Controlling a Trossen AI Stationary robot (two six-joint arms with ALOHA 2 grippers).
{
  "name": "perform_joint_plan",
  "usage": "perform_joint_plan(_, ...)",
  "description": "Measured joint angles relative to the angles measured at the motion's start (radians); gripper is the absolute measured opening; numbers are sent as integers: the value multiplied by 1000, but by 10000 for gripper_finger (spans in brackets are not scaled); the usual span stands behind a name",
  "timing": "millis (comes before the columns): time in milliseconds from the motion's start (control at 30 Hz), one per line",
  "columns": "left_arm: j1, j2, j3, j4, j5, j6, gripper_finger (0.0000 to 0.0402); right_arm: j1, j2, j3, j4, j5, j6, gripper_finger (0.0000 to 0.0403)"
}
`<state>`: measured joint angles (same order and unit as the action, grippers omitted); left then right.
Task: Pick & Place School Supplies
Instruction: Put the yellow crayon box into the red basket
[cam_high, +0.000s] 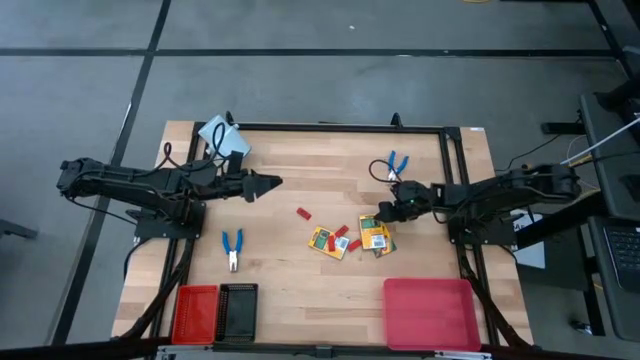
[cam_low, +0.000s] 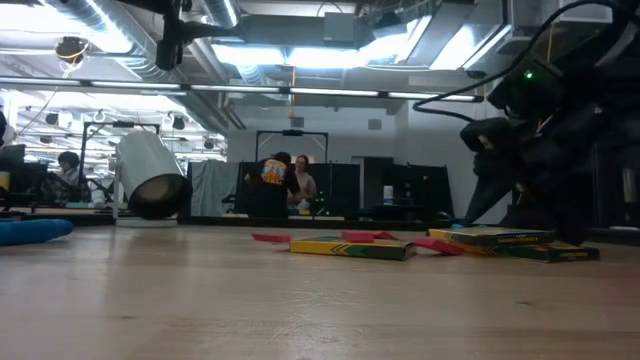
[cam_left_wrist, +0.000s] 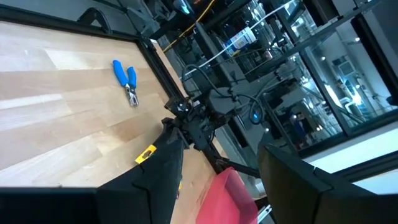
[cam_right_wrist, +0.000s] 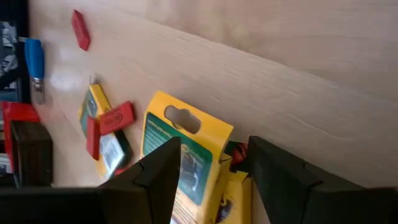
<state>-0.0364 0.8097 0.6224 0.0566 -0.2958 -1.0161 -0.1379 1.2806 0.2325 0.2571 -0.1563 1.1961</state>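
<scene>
Three yellow-and-green crayon boxes lie flat on the worktop (cam_high: 300, 270): one crayon box (cam_high: 376, 237) sits directly under the right end effector (cam_high: 388, 212), its hang-tab end pointing up toward the fingers in the right wrist view, long axis running roughly along the arm's reach; another lies partly hidden beneath it; the third crayon box (cam_high: 327, 242) lies just beside them on the side away from the right arm, tilted. Several small red pieces can be counted (about four, though some overlap the boxes): one red piece (cam_high: 304, 212) lies apart, farther toward the left arm, the rest (cam_high: 341, 232) cluster on and between the boxes. Two blue-handled pliers: one pair (cam_high: 396, 163) near the right end effector, handles pointing to the far edge; the other pair (cam_high: 232, 248) near the left end effector (cam_high: 268, 184), handles also toward the far edge. Both end effectors have their fingers spread and hold nothing; the left hovers well apart from the boxes.
</scene>
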Motion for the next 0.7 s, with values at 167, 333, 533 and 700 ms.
perform_joint_plan(167,0,0,0,0,2,0,203,0,56,2,68,-12,0,194)
perform_joint_plan(333,0,-1,0,0,3,0,203,0,64,2,79,-3,0,194)
perform_joint_plan(533,0,-5,0,0,2,1,203,1,65,2,87,14,0,193)
perform_joint_plan(700,0,-6,0,-1,2,1,203,1,66,2,87,38,5,167)
